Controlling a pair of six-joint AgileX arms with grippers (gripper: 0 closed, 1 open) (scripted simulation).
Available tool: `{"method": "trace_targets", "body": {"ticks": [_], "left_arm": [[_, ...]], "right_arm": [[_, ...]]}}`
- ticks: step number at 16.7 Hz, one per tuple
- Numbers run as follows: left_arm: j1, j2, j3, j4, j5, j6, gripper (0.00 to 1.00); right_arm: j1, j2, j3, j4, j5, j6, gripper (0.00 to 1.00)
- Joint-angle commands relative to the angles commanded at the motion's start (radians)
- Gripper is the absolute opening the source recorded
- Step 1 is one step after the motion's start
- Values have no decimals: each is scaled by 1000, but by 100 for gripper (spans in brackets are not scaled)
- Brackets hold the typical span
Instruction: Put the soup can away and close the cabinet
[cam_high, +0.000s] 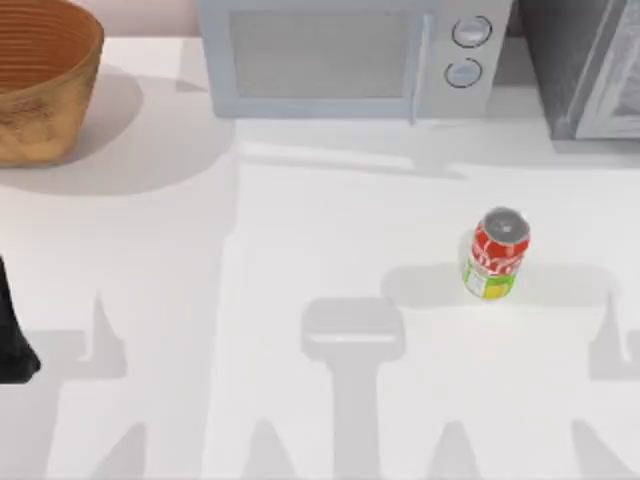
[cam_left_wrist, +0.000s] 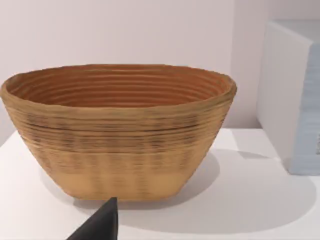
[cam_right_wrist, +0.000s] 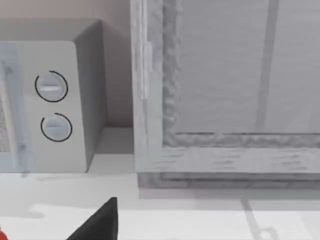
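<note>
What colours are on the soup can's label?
Red with white lettering above a yellow-green lower band, on the soup can; clearest in the top view.

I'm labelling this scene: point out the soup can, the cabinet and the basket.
soup can (cam_high: 495, 262): top view, red label.
cabinet (cam_right_wrist: 225, 65): right wrist view, pale door panel.
basket (cam_left_wrist: 120, 145): left wrist view, outer wall.

The small cylindrical soup can (cam_high: 496, 254), with its red label, white lettering, yellow-green lower band and silver metal top, stands upright on the white table. It sits well apart from the light grey microwave with two round knobs (cam_high: 350, 58), in front of the microwave's knob end and a little to the right. The dark grey speckled boxy cabinet (cam_high: 583, 66) stands just beside the microwave, on its right. Its pale grey framed panel door (cam_right_wrist: 227, 95) faces the table front.
</note>
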Motion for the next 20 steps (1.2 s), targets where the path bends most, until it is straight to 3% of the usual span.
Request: {"method": "trace_targets", "body": {"ticks": [8,20], "left_arm": [[0,0,0,0,0,0,100],[0,0,0,0,0,0,100]], "right_arm": [[69,203,31,159,72,10,100],[435,1280,198,1000,451,62,100]]}}
